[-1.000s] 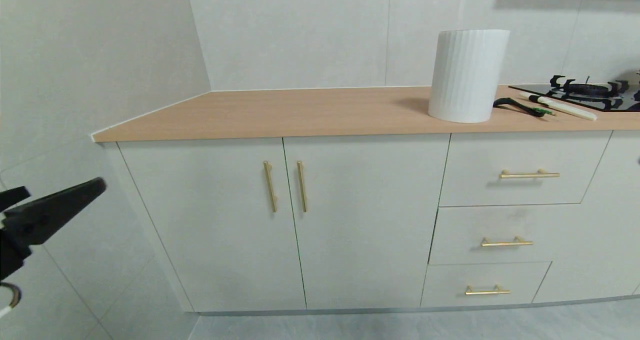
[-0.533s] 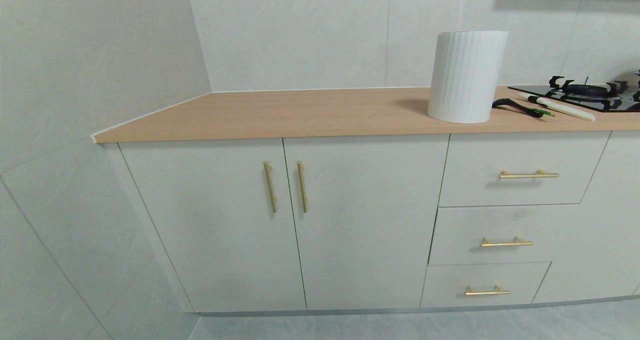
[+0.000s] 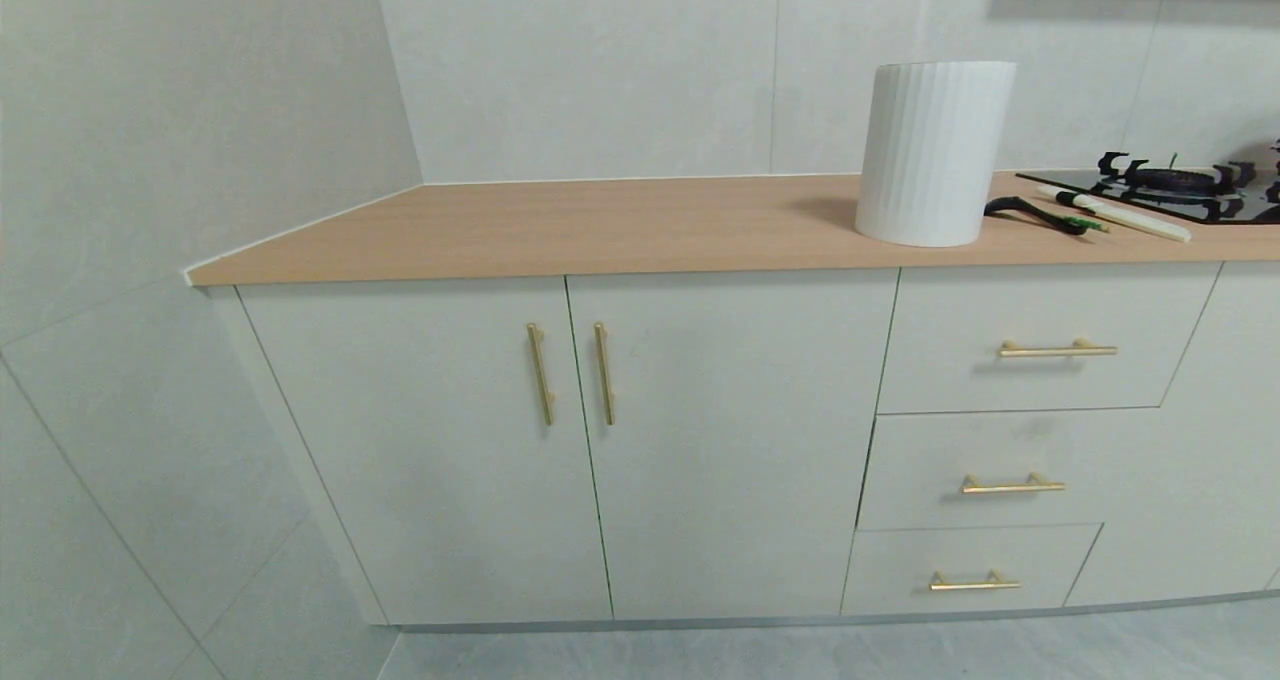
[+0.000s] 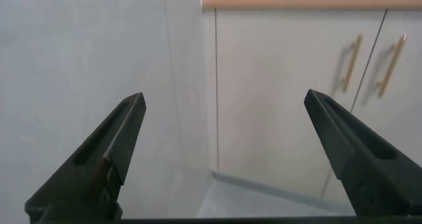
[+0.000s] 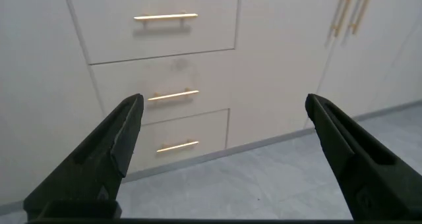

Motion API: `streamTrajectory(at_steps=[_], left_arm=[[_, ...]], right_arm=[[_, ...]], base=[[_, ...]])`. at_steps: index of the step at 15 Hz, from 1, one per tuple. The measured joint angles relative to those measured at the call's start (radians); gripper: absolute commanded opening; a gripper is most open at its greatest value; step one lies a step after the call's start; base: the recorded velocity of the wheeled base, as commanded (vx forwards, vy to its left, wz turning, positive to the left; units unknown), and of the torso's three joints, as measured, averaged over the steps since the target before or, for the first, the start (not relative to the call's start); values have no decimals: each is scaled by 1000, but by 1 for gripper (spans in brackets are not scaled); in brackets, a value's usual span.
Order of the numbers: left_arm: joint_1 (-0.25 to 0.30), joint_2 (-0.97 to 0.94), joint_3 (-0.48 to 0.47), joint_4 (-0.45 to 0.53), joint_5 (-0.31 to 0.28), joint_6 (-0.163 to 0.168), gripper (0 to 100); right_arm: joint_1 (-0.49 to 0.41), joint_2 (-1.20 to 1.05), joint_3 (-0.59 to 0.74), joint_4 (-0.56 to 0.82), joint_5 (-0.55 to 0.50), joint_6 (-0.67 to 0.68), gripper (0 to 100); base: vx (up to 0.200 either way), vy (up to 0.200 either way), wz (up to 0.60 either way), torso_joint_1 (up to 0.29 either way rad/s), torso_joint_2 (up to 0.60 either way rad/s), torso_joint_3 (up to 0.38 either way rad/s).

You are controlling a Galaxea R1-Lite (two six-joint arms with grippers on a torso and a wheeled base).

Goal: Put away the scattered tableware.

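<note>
The wooden countertop (image 3: 600, 225) ends on the left in a slanted edge against the tiled side wall (image 3: 150, 140). Its straight front edge overhangs two cabinet doors (image 3: 570, 450) and a stack of three drawers (image 3: 1040, 340). A wide stretch of worktop lies between that left corner and the white ribbed container (image 3: 935, 150). Grey floor (image 3: 800, 650) runs along the plinth below.

The tableware lies on the countertop just right of the container. A black curved utensil (image 3: 1030, 210) rests with one end close against the container's base. Beside it a long cream-coloured utensil (image 3: 1125, 216) with a black part at one end lies aslant along the rim of the gas hob (image 3: 1170, 185). At this distance I cannot tell what kind of utensil each one is.

The container stands upright, and its own wall hides whatever is inside. Both doors and all three drawers are shut, each with a gold bar handle.

The left gripper (image 4: 224, 99) sits below countertop level, facing the left door and the wall corner, fingers wide apart and holding nothing. The right gripper (image 5: 224, 100) faces the drawers above the floor, its fingers also spread with nothing between them.
</note>
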Motion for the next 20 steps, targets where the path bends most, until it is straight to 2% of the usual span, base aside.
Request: streamTrajectory(at_steps=[1, 3, 5, 7, 9, 10, 12, 14, 15, 16, 20], left_arm=[[3, -9, 37, 0, -14, -8, 100], [3, -26, 150, -28, -56, -10, 100], [1, -35, 283, -168, -93, -10, 100], [0, -38, 359, -272, -223, -11, 100], [-1, -39, 397, -291, -316, -10, 100], [-1, -40, 407, -291, -341, 12, 100], [-5, -40, 417, -290, -354, 32, 100], [-7, -40, 419, -291, -357, 23, 100], [-7, -40, 420, -292, -356, -27, 100], [-7, -40, 420, -293, -355, -55, 100], [-7, -40, 421, -295, -356, -34, 100]], right_arm=[[-3, -7, 41, -54, 7, -1, 100], [-4, -15, 138, -211, 105, 3, 100], [-5, -19, 184, -207, 196, 29, 100], [-4, -20, 193, -185, 304, 51, 100], [-3, -20, 196, -156, 351, 63, 100], [-2, -20, 197, -156, 353, 64, 100], [-2, -20, 199, -156, 357, 65, 100], [-2, -20, 199, -155, 356, 66, 100], [-2, -20, 199, -155, 356, 67, 100], [-2, -20, 199, -154, 356, 67, 100], [-2, -20, 199, -154, 357, 69, 100]], base=[[0, 0, 0, 0, 0, 0], [0, 0, 0, 0, 0, 0], [0, 0, 0, 0, 0, 0], [0, 0, 0, 0, 0, 0], [0, 0, 0, 0, 0, 0], [0, 0, 0, 0, 0, 0], [0, 0, 0, 0, 0, 0], [0, 0, 0, 0, 0, 0], [0, 0, 0, 0, 0, 0], [0, 0, 0, 0, 0, 0], [0, 0, 0, 0, 0, 0]])
